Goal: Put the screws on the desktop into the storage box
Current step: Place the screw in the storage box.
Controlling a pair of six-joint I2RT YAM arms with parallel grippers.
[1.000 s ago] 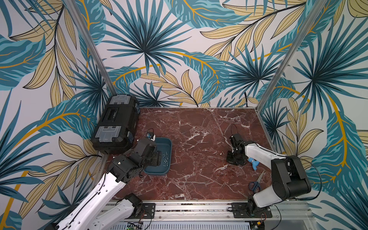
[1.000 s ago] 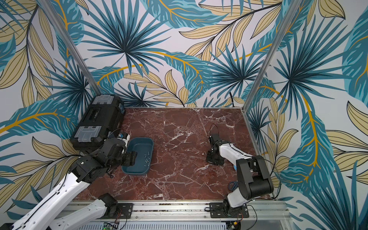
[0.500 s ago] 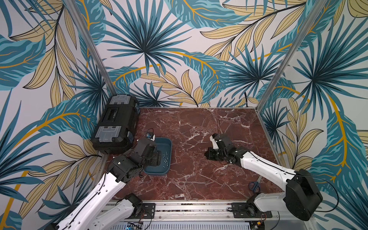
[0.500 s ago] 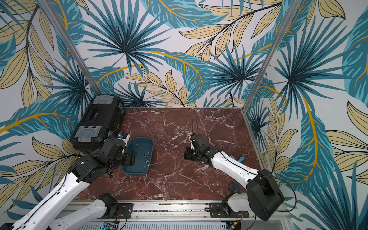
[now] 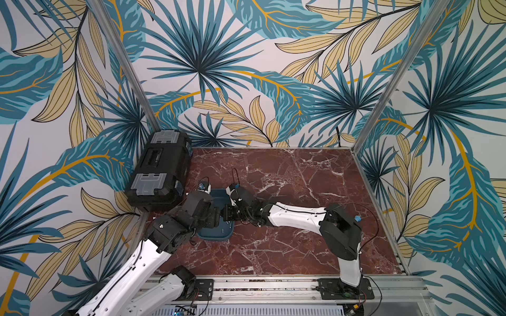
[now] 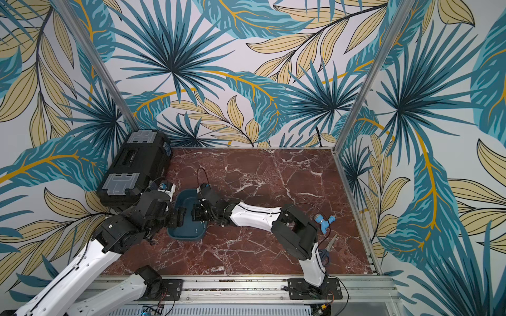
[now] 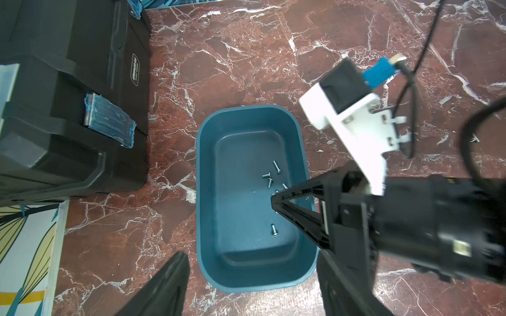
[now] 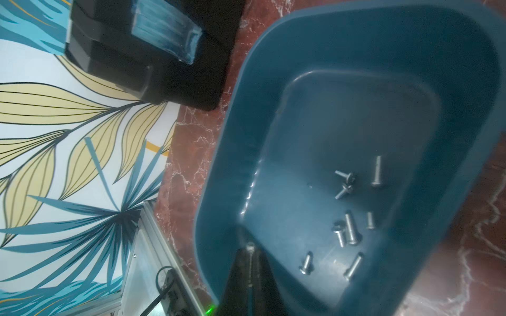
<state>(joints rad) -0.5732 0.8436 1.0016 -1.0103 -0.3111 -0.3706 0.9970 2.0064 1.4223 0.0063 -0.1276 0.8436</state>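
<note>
Clearing the marble desktop [image 5: 287, 175] piece by piece

Beside the black toolbox [image 5: 161, 169], the teal storage box [image 7: 205, 169] sat near the left arm, probably so that both arms could reach it. The left gripper [image 7: 250, 260] stood wide open with a finger on either side of the box's near end. It held nothing, and whether it touched the walls could not be told. The right gripper [image 8: 249, 255] was closed, pinching a lone screw [image 8: 249, 248] just above the box floor, where about eight screws [image 8: 350, 229] lay.
</note>
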